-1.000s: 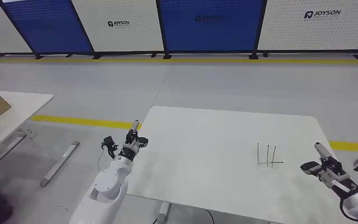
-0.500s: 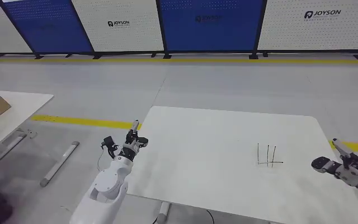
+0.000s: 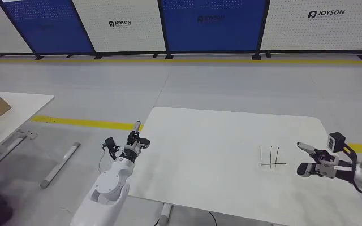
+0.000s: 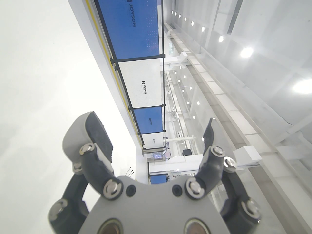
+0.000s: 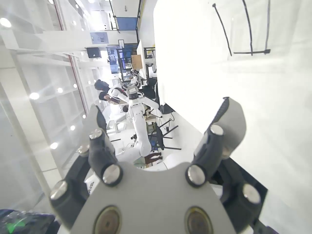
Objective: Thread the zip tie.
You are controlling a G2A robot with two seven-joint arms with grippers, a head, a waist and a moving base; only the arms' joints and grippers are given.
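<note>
Several thin black zip ties (image 3: 270, 157) lie flat on the white table (image 3: 209, 147), toward its right side; three run side by side and one crosses their near ends. My right gripper (image 3: 301, 157) hovers just right of them, open and empty, pointing at them. In the right wrist view the zip ties (image 5: 246, 23) lie ahead of that open gripper (image 5: 163, 113). My left gripper (image 3: 137, 132) sits at the table's left edge, far from the ties. In its wrist view this gripper (image 4: 153, 132) is open with nothing in it, and the zip ties (image 4: 130, 171) are tiny across the table.
A second white table (image 3: 22, 107) stands off to the left. Blue and white partition panels (image 3: 212, 25) line the back of the room. A grey bar (image 3: 59, 165) lies on the floor by the left arm.
The right arm has swung from the table's front right corner, out past the edge, and back in to just right of the zip ties. The left arm has not moved.
</note>
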